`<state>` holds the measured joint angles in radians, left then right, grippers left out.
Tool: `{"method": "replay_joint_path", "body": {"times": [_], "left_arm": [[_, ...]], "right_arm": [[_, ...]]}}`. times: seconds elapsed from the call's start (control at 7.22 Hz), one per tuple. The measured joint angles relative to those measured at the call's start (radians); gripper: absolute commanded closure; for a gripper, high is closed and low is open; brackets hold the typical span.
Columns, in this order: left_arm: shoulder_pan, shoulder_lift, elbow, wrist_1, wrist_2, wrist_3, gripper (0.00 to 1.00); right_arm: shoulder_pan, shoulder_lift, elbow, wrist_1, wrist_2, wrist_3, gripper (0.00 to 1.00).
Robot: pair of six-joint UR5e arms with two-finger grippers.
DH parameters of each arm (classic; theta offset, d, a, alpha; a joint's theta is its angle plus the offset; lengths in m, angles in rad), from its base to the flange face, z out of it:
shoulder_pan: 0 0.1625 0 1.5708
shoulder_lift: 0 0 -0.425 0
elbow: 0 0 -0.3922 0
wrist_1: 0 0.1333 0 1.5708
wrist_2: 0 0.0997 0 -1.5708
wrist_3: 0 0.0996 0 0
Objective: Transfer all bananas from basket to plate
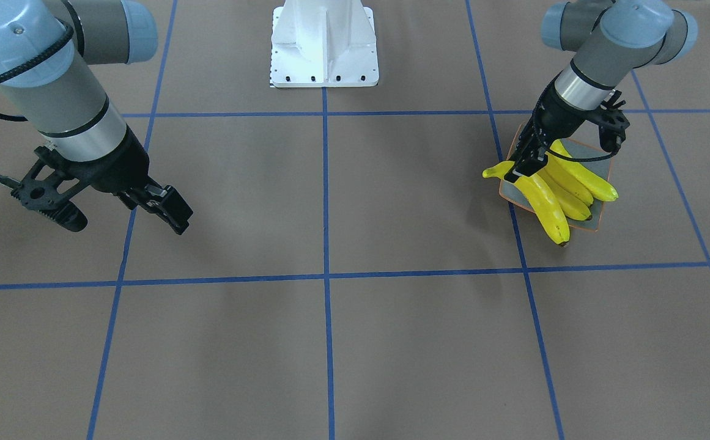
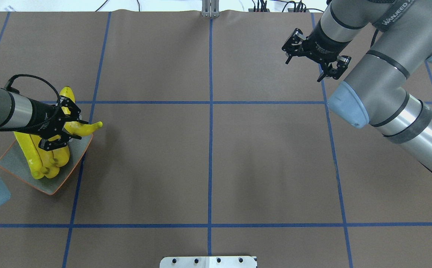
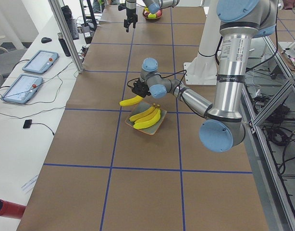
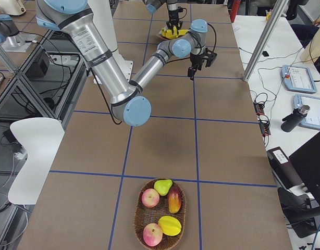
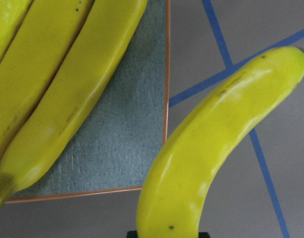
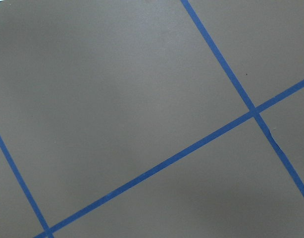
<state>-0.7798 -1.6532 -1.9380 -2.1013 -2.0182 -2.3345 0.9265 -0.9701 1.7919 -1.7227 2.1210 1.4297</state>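
The left gripper (image 2: 77,129) is clamped on one banana (image 2: 89,128) near its stem end. The smooth, bright yellow curve runs out ahead of the jaws, and its dark-tipped end points away from the arm. In the left wrist view this banana rises from between the fingers and hangs over the brown table covering (image 2: 208,160) and a crossing of blue tape lines (image 5: 226,64), just outside the plate's corner.

The plate (image 2: 15,163) lies below and to one side of those jaws. It is shallow and squarish with rounded corners, its speckled grey-blue face matte and finely grained inside a thin orange rim. Three other bananas (image 2: 48,160) lie on it side by side, touching along their lengths. They are glossy with faint brown flecks, and the ends farthest from the robot's base have small dark tips.

The right gripper (image 2: 303,70) hangs well apart from all of this with its jaws spread and nothing between them. Under it there is only flat brown paper crossed by tape.

Farther out on the right gripper's side, the basket (image 4: 136,219) is an oval of woven brown wicker. It holds a green pear (image 4: 162,186), rounded red-and-yellow fruits (image 4: 150,198) and one plain yellow fruit (image 4: 170,225).
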Motion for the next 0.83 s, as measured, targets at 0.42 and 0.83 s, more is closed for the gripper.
{"method": "replay_joint_path", "body": {"times": [0.42, 0.83], "left_arm": [[0.007, 0.016, 0.009, -0.025, 0.056, -0.071, 1.0], [0.015, 0.018, 0.031, -0.061, 0.053, -0.108, 1.0]], "right_arm": [[-0.001, -0.006, 0.001, 0.0, 0.001, 0.0, 0.0], [-0.002, -0.008, 0.0, 0.0, -0.001, 0.0, 0.0]]}}
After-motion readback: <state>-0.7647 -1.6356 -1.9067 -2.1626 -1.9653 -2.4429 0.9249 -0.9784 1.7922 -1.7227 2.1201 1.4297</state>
